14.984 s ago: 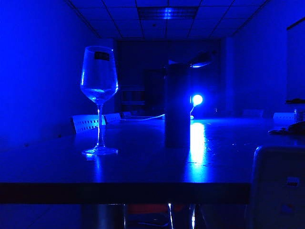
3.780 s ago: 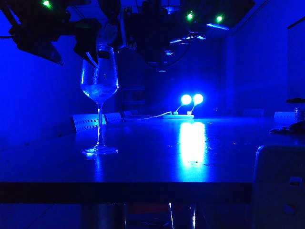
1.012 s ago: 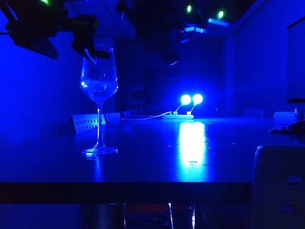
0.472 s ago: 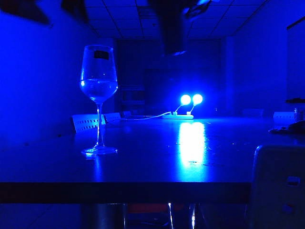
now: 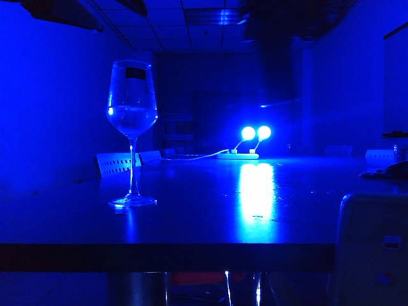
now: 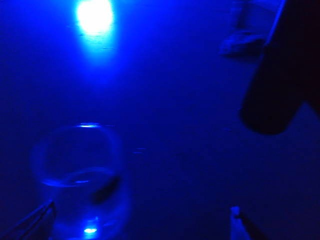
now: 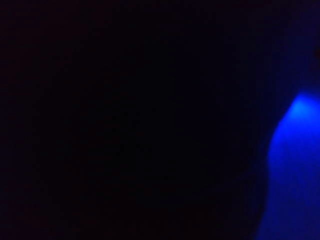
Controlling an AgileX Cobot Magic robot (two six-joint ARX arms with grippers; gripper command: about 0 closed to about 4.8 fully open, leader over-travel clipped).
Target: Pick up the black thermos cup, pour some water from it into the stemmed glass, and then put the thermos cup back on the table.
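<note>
Stemmed glass [image 5: 132, 115], watered, left of frame on desk [image 5: 204, 217]; black thermos cup [image 5: 275, 95] blurred upper right, unlanded; left tool [image 6: 140, 220] open; right tool unreadable; I must lower it upright.

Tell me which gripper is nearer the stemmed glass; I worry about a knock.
Left. The left gripper hangs open just above the stemmed glass. The right gripper is lost in the dark blur high up, well to the glass's right.
</note>
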